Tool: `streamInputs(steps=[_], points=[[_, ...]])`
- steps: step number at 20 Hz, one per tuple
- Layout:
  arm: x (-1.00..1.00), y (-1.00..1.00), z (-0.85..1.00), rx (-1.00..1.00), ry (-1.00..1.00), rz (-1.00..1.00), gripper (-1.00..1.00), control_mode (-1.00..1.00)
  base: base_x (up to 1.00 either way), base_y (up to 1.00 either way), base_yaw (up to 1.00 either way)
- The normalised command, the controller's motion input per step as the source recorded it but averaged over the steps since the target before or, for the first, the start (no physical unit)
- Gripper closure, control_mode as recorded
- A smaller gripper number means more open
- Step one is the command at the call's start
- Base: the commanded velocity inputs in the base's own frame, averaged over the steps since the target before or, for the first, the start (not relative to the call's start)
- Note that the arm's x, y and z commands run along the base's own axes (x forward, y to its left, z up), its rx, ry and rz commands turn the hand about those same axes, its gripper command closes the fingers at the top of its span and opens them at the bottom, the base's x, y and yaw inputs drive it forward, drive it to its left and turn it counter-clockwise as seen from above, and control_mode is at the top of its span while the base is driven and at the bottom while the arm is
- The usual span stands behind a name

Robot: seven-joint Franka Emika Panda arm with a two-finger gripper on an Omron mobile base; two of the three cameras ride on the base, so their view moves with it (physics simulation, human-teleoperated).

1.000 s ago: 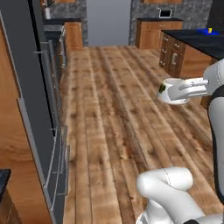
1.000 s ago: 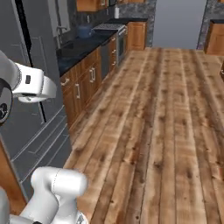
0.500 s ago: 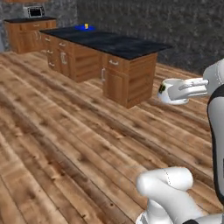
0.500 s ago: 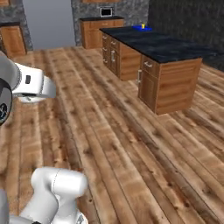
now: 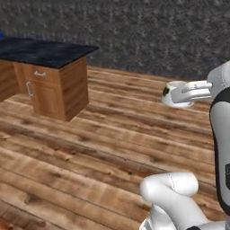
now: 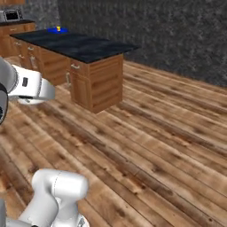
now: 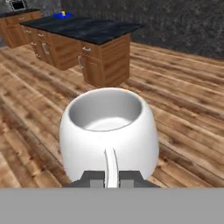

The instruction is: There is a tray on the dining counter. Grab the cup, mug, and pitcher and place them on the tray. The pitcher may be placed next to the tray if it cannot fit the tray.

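Note:
My gripper [image 7: 112,178] is shut on the handle of the white mug [image 7: 108,131], which stays upright in the air over the wooden floor. From the left base the mug [image 5: 172,93] hangs at the end of my hand [image 5: 191,91]. The dining counter [image 7: 94,29], black marble on wooden cabinets, stands ahead and to the left [image 6: 82,45] [image 5: 42,51]. At its far end lies the blue tray [image 6: 58,31] [image 7: 62,16] with the small yellow cup [image 6: 58,28] [image 7: 63,13] standing on it. The pitcher is out of view.
A dark grey stone wall [image 5: 148,36] closes off the room behind the counter. A further wooden cabinet run with a microwave [image 6: 11,15] stands at the far left. Open plank floor [image 6: 146,133] lies between me and the counter.
The whole picture has swung as the base turned and drove: the dining counter's near end now stands closer, with the grey wall behind. The mug stays gripped.

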Motion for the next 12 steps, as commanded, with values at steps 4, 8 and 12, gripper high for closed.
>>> streamInputs(steps=[4,8,12], points=[[0.0,0.0,0.0,0.0,0.0,0.0,1.0,1.0,0.99,0.0,-0.49],[0.0,0.0,0.0,0.0,0.0,0.0,1.0,1.0,1.0,0.0,-0.38],[0.0,0.0,0.0,0.0,0.0,0.0,1.0,1.0,1.0,0.0,-0.34]])
